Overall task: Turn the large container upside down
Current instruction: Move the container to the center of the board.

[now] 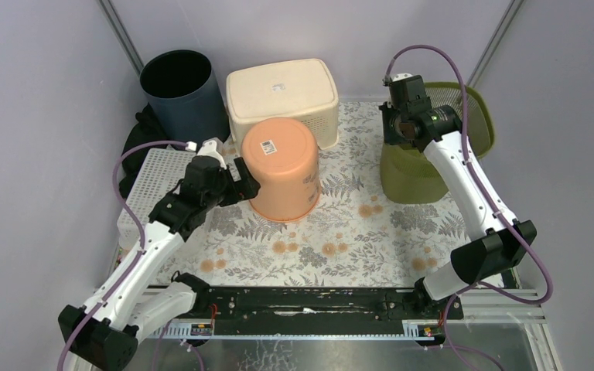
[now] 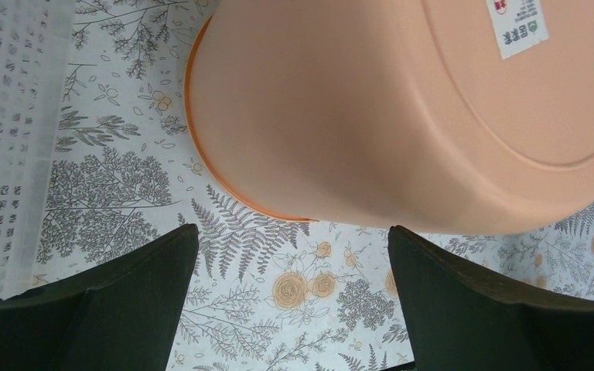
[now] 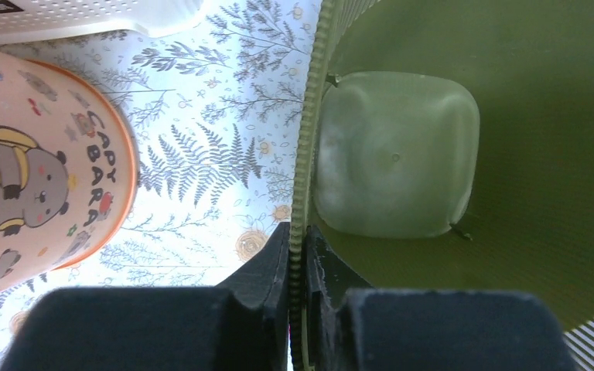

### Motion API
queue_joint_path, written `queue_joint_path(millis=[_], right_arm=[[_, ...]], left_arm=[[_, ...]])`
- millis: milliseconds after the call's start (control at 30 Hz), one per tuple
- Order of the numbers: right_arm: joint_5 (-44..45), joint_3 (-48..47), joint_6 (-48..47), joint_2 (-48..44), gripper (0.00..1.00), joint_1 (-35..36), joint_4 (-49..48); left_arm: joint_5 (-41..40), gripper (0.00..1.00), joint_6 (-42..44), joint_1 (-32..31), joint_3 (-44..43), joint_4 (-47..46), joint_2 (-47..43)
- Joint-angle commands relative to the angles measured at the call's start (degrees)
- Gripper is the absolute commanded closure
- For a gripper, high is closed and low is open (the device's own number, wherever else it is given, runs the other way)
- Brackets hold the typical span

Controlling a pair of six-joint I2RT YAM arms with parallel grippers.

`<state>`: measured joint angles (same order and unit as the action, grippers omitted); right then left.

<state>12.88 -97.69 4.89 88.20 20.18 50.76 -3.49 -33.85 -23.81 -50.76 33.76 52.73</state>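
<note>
The large container is an olive-green bin that stands upright at the right of the table, its mouth facing up. My right gripper reaches down over its left rim. In the right wrist view the gripper is shut on the ribbed rim, one finger outside and one inside the green wall. My left gripper is open beside an upturned orange bucket. Only floral cloth lies between its fingers, and the bucket sits just beyond them, untouched.
A cream basket lies upside down at the back, next to a dark round bin. A white perforated basket lies at the left by a black cloth. The green mesh is the upper wall of the olive bin.
</note>
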Motion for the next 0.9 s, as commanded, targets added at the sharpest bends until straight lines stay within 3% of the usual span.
queue_joint_path(millis=[0, 233, 500, 867], right_arm=[[1.58, -0.95, 1.88, -0.06, 0.91, 0.22, 5.34], [2.88, -3.2, 4.58, -5.44, 1.0, 0.28, 10.35], [3.66, -5.43, 6.57, -12.52, 1.0, 0.25, 14.62], [-0.59, -5.6, 6.39, -16.86, 1.0, 0.26, 18.99]], left_arm=[[1.92, 0.0, 0.88, 0.63, 1.33, -6.95, 2.62], [5.7, 0.0, -0.83, 0.56, 1.01, -11.96, 8.01], [9.02, 0.0, -2.72, -0.56, 0.37, -19.48, 16.78], [9.32, 0.0, -3.76, -7.72, -5.6, -29.62, 33.3]])
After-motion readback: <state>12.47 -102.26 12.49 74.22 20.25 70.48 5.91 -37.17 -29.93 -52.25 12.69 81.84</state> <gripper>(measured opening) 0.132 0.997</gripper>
